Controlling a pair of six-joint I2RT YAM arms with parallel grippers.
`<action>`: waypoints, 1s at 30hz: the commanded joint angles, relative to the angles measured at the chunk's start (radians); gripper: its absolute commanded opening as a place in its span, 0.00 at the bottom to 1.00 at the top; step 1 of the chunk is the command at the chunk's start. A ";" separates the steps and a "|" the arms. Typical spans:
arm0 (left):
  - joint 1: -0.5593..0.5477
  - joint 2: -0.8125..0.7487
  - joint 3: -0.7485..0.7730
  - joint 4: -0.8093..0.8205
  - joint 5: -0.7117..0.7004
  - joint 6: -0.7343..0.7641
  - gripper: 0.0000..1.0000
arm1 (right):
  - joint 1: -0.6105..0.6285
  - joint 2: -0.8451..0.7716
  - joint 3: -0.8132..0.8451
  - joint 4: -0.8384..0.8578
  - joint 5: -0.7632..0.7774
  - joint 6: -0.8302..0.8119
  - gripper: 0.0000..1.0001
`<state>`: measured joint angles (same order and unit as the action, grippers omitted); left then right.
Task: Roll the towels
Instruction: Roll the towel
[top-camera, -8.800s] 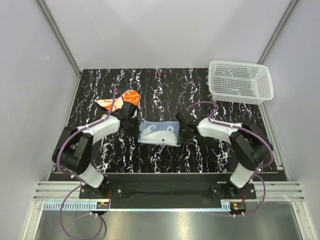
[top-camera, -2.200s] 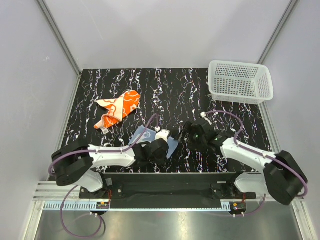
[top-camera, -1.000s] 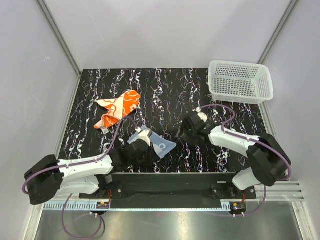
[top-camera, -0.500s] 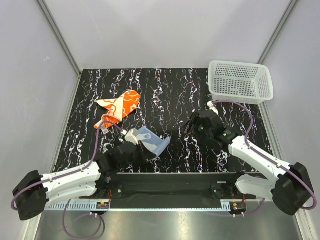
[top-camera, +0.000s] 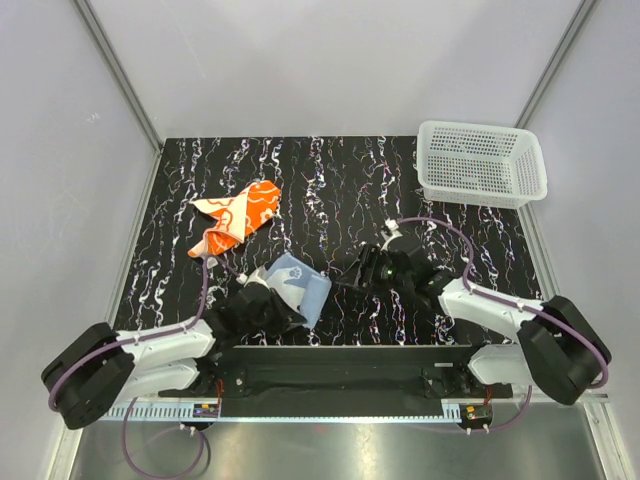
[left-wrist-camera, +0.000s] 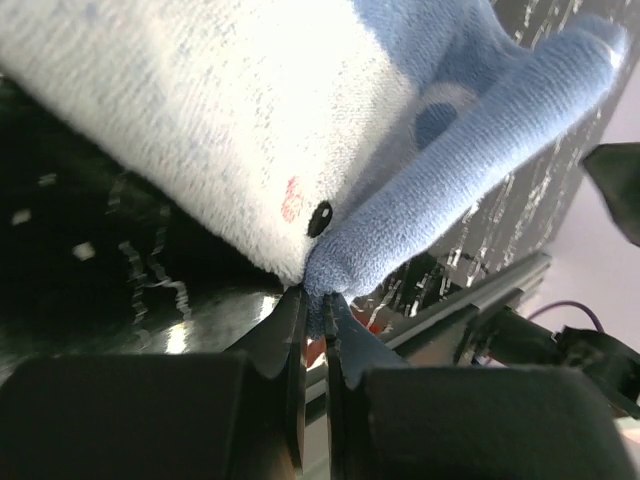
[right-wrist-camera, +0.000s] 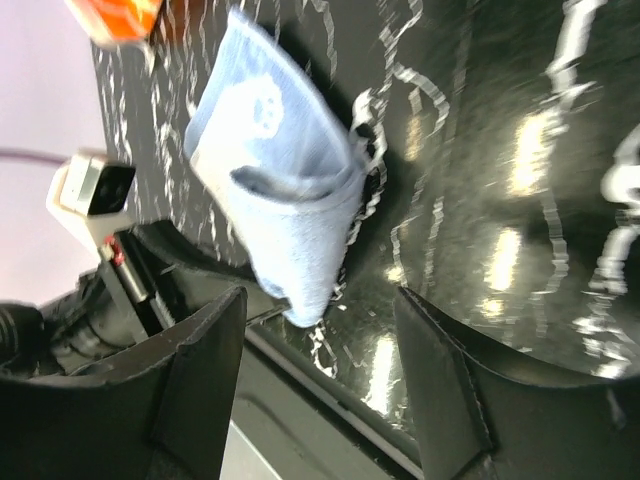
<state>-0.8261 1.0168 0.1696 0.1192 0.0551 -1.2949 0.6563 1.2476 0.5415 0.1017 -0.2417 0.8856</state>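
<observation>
basket (top-camera: 482, 160) sits in the far right corner of the table (top-camera: 340, 180), one towel (top-camera: 235, 215) lies at the far left, and the other towel (top-camera: 298, 283) is near the front edge around the middle, with the left gripper (left-wrist-camera: 312, 300) at its near side and the right gripper (top-camera: 350, 278) just right of it

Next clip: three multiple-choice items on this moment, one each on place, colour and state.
1. Where is the white basket? A) far right corner of the table B) near left corner C) between the arms
2. The left gripper pinches a towel of which colour? A) orange B) light blue C) green
3. The right gripper is: A) shut on the orange towel B) open, empty C) shut on the basket
Answers: 1 A, the top view shows it there; 2 B, blue cloth sits between the shut jaws; 3 B, its jaws stand apart around nothing.
</observation>
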 joint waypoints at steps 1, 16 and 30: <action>0.011 0.075 0.016 0.066 0.075 0.006 0.00 | 0.046 0.048 -0.008 0.148 -0.038 0.035 0.67; 0.054 0.158 0.206 -0.115 0.092 0.227 0.02 | 0.144 0.216 0.032 0.225 0.004 0.039 0.68; 0.062 0.290 0.229 -0.049 0.178 0.250 0.03 | 0.144 0.366 0.104 0.262 0.035 -0.025 0.67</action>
<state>-0.7670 1.2934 0.3870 0.0841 0.2146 -1.0782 0.7929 1.5806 0.5964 0.3172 -0.2436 0.9001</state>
